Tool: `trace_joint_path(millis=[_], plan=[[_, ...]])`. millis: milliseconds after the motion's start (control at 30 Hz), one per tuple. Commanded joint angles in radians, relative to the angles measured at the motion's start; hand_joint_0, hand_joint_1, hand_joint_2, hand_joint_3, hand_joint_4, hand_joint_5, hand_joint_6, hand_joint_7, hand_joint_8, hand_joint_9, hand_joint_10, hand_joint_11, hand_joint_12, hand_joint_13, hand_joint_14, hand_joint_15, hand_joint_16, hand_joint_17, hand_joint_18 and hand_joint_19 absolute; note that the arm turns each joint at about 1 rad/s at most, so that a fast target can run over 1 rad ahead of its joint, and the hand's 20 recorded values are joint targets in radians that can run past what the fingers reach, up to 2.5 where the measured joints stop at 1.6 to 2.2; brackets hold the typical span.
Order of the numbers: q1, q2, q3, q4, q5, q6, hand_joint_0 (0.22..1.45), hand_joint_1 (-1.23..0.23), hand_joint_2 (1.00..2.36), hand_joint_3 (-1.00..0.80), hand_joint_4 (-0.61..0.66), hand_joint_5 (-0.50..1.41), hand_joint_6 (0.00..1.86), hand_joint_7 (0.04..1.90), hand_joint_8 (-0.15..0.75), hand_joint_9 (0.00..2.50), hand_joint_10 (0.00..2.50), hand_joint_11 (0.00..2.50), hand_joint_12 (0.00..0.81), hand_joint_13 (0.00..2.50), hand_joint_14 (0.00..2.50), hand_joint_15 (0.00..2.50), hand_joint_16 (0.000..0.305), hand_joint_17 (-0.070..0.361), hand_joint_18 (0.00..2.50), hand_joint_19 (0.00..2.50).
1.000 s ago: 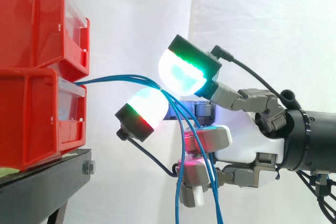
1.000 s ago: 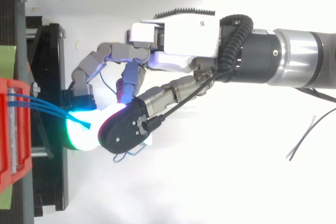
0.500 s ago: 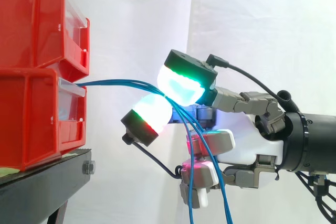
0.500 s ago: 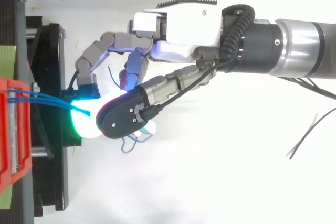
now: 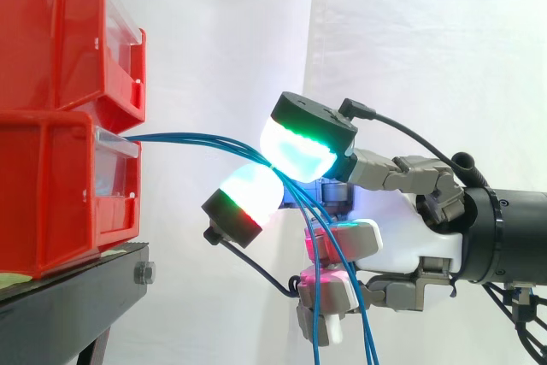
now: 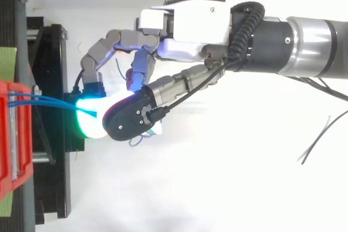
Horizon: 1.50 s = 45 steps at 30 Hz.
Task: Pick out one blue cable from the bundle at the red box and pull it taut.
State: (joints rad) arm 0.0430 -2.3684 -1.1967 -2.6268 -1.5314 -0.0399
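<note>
Three thin blue cables (image 5: 197,137) leave the front of the lower red bin (image 5: 51,194) and run right, close together, to my hand (image 5: 419,241). In the side view two glowing fingertips (image 5: 299,147) meet around the bundle, one pad above it and one below. Behind that pinch the cables drop steeply past the palm and out of the bottom edge. In the top view the hand (image 6: 185,23) reaches left toward the bin (image 6: 11,134), and the cables (image 6: 49,101) run into the green-white glow between the pads. My hand is shut on the blue cables.
An upper red bin (image 5: 51,40) sits stacked on the lower one, both on a black stand (image 5: 77,297). A white curtain hangs behind. In the top view a loose dark wire (image 6: 315,139) lies at the right.
The two pads have drawn together around the bundle and sunk slightly. The cables between bin and hand have gathered into a tighter, straighter run.
</note>
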Motion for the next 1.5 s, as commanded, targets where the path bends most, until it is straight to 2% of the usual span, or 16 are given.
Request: trace_joint_path(millis=[0,300,500,633,733,800,967,1467], plan=[[0.0,0.0,0.0,-0.001,0.002,-0.002,0.63,-0.77,1.02,-0.29,0.01,-0.15,0.91,0.89,0.285,1.37,0.03,1.04,0.372,1.28,0.03,0.77,0.051,0.114,0.96,0.79],[0.002,0.0,-0.001,-0.001,0.0,0.0,0.72,-0.84,1.0,-0.45,-0.06,-0.17,0.92,0.88,0.279,1.33,0.03,1.02,0.362,1.25,0.03,0.76,0.051,0.114,0.95,0.75],[0.002,0.0,-0.001,-0.001,-0.001,0.0,0.74,-0.86,1.0,-0.5,-0.05,-0.17,0.93,0.85,0.275,1.32,0.03,1.03,0.359,1.24,0.03,0.77,0.05,0.113,0.95,0.75],[0.002,0.0,-0.003,0.002,0.0,0.0,0.71,-0.85,1.0,-0.5,0.01,-0.16,0.93,0.85,0.273,1.33,0.03,1.03,0.359,1.25,0.03,0.76,0.05,0.112,0.95,0.76],[0.003,0.0,-0.003,-0.001,0.002,0.0,0.66,-0.81,1.0,-0.5,0.04,-0.16,0.92,0.84,0.281,1.36,0.03,1.03,0.365,1.25,0.03,0.77,0.049,0.111,0.94,0.77],[0.003,0.0,-0.003,-0.001,0.002,0.0,0.62,-0.74,1.0,-0.5,0.07,-0.15,0.92,0.77,0.276,1.37,0.03,1.03,0.368,1.26,0.03,0.77,0.05,0.112,0.94,0.77],[0.006,0.0,-0.003,0.001,0.004,0.0,0.59,-0.63,1.0,-0.5,0.06,-0.14,0.88,0.88,0.285,1.41,0.03,1.02,0.374,1.28,0.03,0.77,0.05,0.112,0.94,0.79],[0.011,0.0,-0.004,0.001,0.004,-0.002,0.53,-0.57,1.0,-0.5,0.08,-0.13,0.86,0.88,0.295,1.42,0.03,1.0,0.387,1.29,0.03,0.77,0.05,0.113,0.95,0.82]])
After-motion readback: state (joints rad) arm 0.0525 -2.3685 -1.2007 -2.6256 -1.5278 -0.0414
